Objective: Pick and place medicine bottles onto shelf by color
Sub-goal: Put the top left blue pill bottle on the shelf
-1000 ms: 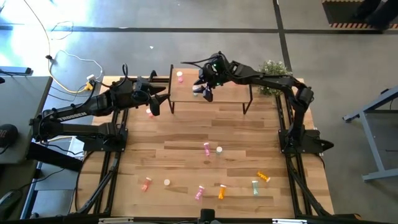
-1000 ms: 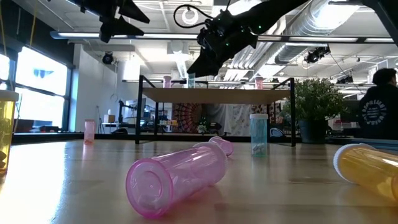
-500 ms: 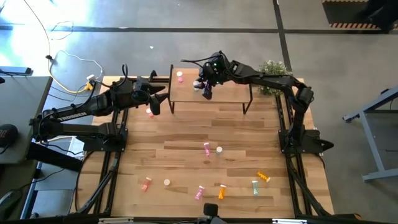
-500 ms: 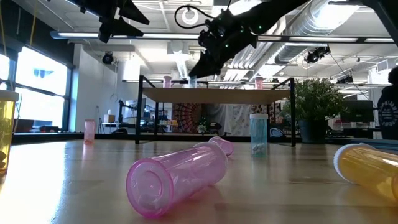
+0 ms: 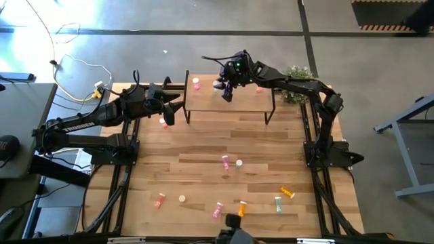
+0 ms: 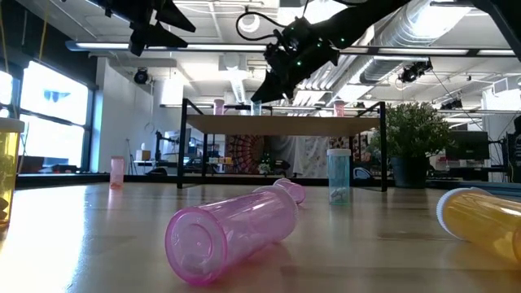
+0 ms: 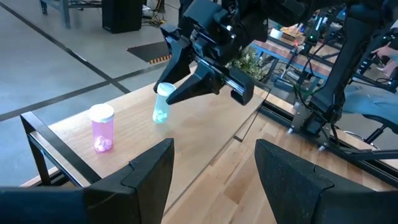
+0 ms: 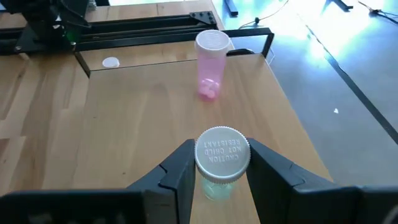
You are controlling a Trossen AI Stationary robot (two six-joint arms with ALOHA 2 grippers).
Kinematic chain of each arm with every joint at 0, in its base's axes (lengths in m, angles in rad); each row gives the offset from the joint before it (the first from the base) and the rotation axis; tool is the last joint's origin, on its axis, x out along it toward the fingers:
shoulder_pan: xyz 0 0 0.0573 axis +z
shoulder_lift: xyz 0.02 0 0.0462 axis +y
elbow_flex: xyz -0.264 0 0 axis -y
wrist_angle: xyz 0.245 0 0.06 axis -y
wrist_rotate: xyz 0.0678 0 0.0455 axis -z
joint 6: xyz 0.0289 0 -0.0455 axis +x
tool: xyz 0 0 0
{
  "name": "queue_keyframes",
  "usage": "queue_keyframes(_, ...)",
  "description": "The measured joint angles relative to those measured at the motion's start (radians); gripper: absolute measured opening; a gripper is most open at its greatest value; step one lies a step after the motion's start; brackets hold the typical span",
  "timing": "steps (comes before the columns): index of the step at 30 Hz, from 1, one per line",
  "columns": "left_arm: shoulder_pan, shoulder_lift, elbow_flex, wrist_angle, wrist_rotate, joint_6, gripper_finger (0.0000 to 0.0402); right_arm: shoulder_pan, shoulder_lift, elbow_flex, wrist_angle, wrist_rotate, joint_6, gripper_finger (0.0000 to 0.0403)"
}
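Note:
My right gripper (image 8: 222,177) is over the low wooden shelf (image 5: 237,103), shut on a pale green bottle (image 7: 162,104) with a white cap. A pink bottle (image 5: 196,83) stands on its base at the shelf's far left corner and also shows in the right wrist view (image 8: 210,62). Another pink bottle (image 6: 339,108) stands near the shelf's right end. My left gripper (image 7: 211,180) is open and empty, hovering left of the shelf over a pink bottle (image 5: 163,123) on the table. My right gripper pinches the pale green bottle at its white cap (image 8: 222,154), one finger (image 8: 180,171) on each side. The fingers slant down at it from above and from the table's right. The bottle stands upright with its base (image 7: 160,118) at the shelf board; whether it rests there I cannot tell.
Several loose bottles lie or stand on the near half of the table, among them a pink one (image 5: 225,161), an orange one (image 5: 287,193) and a green one (image 5: 278,203). A potted plant (image 5: 296,74) stands at the far right corner, beside the shelf.
My right gripper has moved toward the table's far edge above the shelf, carrying the pale green bottle upright from the shelf's near side toward its far side. The fingers have closed on it.

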State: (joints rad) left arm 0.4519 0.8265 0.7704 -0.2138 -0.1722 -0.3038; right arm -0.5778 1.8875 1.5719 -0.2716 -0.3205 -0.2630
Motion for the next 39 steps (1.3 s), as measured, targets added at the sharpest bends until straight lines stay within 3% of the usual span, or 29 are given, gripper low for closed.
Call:
queue_keyframes(34, 0.0, 0.0, 0.0, 0.0, 0.001, -0.01, 0.0215, -0.018, 0.016, 0.001, -0.001, -0.008, 0.013, 0.0116)
queue_keyframes(39, 0.0, 0.0, 0.0, 0.0, 0.002, -0.009, 0.0215, -0.018, 0.016, 0.001, -0.007, 0.002, 0.019, 0.0153)
